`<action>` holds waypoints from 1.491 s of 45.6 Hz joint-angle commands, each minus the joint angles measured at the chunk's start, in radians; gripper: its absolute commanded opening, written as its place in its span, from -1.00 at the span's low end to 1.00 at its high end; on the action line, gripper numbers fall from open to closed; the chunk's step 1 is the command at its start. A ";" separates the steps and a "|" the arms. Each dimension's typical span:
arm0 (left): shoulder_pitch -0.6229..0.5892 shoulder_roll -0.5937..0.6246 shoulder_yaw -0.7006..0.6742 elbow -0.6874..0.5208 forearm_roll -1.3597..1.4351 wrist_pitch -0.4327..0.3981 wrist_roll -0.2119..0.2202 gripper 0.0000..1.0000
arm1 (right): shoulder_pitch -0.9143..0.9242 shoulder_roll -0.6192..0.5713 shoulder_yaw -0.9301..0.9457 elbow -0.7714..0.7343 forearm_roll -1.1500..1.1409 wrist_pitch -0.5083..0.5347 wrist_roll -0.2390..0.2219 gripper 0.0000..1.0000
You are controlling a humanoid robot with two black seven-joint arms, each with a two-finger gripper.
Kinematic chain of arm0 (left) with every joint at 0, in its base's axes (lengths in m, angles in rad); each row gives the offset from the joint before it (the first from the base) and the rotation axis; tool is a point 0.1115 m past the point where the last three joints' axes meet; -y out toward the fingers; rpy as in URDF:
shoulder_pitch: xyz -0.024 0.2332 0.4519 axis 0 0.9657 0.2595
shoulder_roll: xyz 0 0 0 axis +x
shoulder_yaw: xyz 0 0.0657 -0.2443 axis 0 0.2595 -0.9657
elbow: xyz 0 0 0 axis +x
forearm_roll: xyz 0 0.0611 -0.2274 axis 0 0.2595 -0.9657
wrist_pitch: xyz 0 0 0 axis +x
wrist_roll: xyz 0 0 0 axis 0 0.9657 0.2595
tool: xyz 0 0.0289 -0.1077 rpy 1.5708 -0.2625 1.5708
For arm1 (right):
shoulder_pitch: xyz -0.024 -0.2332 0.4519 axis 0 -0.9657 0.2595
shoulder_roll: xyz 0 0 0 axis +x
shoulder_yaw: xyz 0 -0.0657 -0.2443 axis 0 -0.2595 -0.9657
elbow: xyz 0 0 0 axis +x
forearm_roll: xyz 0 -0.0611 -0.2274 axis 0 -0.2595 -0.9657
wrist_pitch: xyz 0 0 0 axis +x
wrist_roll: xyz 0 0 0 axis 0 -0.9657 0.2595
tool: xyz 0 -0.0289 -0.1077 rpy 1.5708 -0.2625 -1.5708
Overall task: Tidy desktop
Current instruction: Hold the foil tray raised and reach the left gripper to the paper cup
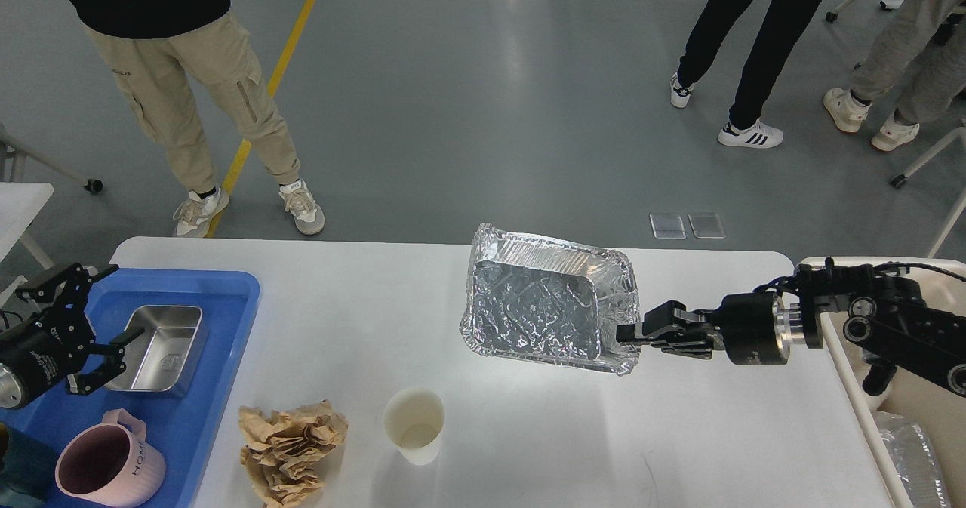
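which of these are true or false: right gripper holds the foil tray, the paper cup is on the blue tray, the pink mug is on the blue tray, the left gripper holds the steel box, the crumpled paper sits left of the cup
1. The right gripper holds the foil tray: true, it is shut on the tray's right rim.
2. The paper cup is on the blue tray: false, it stands on the white desktop.
3. The pink mug is on the blue tray: true.
4. The left gripper holds the steel box: false, it is open and holds nothing.
5. The crumpled paper sits left of the cup: true.
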 commanded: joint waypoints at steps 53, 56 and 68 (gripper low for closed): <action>0.129 0.752 0.099 -0.410 0.025 0.201 -0.081 0.94 | 0.047 0.049 0.000 -0.021 -0.002 -0.008 0.005 -1.00; 0.126 0.732 0.082 -0.393 0.017 0.214 -0.097 0.94 | 0.047 0.049 0.000 -0.021 -0.002 -0.008 0.005 -1.00; 0.082 0.643 0.096 -0.359 0.332 0.165 -0.184 0.94 | 0.051 0.064 0.000 -0.021 -0.002 -0.008 0.005 -1.00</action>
